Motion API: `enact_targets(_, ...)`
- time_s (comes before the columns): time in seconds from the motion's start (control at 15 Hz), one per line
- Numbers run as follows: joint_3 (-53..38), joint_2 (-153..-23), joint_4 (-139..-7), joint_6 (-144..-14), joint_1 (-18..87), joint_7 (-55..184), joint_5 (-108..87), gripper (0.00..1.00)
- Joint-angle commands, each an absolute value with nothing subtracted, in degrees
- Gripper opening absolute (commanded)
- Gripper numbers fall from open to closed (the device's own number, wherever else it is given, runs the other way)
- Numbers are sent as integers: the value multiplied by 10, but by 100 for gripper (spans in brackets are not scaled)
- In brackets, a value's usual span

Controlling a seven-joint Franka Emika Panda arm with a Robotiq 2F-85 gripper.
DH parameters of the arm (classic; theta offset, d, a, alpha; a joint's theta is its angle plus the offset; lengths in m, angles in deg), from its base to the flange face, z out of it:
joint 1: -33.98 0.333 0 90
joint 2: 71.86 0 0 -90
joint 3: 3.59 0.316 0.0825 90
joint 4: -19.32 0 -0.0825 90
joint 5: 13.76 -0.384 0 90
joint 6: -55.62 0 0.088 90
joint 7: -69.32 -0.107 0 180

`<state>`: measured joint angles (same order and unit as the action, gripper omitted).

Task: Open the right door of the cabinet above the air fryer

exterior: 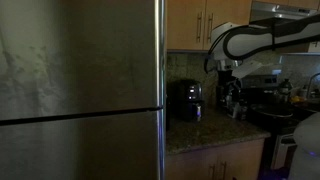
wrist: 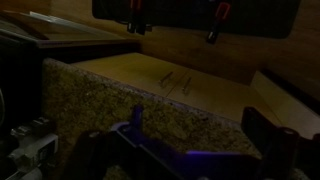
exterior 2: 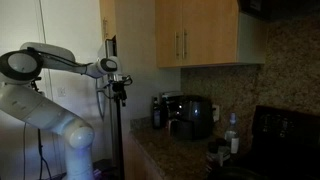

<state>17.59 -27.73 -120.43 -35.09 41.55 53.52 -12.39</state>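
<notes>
The cabinet is honey-brown wood with two doors, both shut, in both exterior views. The right door has its bar handle near its left edge; it also shows in an exterior view, partly behind my arm. The black air fryer sits on the counter below. My gripper hangs in the air, off to the side of the cabinet and lower than the doors, touching nothing. In the wrist view its fingers are spread wide and empty, with the handles of the lower cabinet, under the counter, in view.
A big steel fridge fills one side. The granite counter carries bottles and a black-and-silver machine. A bottle stands near a dark stove. The backsplash is granite.
</notes>
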Motion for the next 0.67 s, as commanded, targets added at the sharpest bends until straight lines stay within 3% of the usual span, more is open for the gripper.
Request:
enact_targets(0.0,168,-281,-1203,-350,427,529,-118,100)
enact_targets(0.27,179,-278,-1206,-379,418,522,-89,100)
enact_targets(0.6,154,-308,-1112,-456,356,455,15,100)
